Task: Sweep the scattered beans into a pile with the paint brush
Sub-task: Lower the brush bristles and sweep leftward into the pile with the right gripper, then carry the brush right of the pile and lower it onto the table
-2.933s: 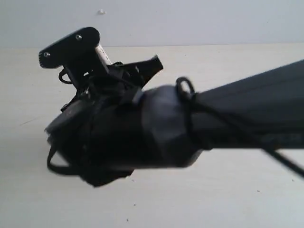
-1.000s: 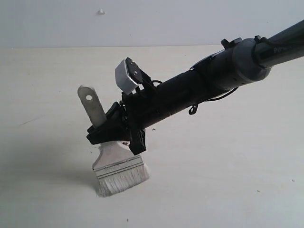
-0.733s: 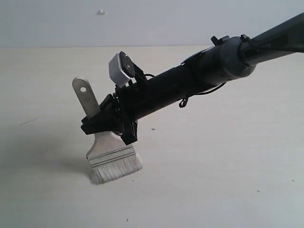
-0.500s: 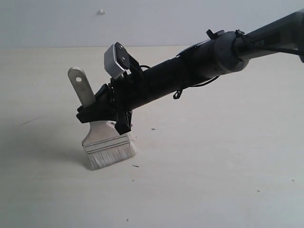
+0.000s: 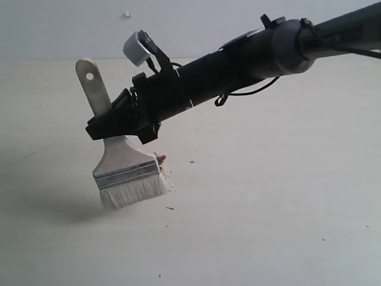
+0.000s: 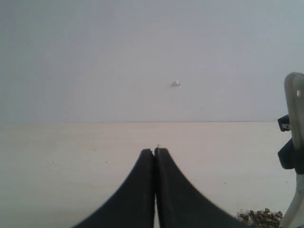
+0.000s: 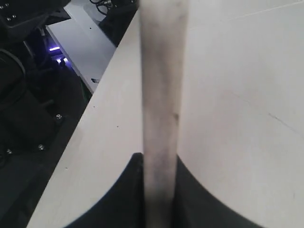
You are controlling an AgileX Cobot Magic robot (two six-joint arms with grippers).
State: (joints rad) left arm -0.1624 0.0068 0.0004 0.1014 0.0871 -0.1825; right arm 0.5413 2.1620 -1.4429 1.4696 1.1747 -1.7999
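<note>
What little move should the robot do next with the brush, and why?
Probably a short lift up and away from the beans, as they are already gathered in a pile. The right end effector grips the paint brush, its bristles are just off the table, and beans lie right beside them.

The flat, wide, wooden-handled paint brush [image 5: 126, 170] is held tilted just above the pale flat table [image 5: 268, 208], bristles down, handle end leaning up and left. The black right gripper [image 5: 116, 126] clamps the handle above the brush's metal band, its arm stretching off to the brush's right. Tiny round reddish-brown beans [image 5: 161, 158] lie on the table just behind the brush's right corner.
</note>
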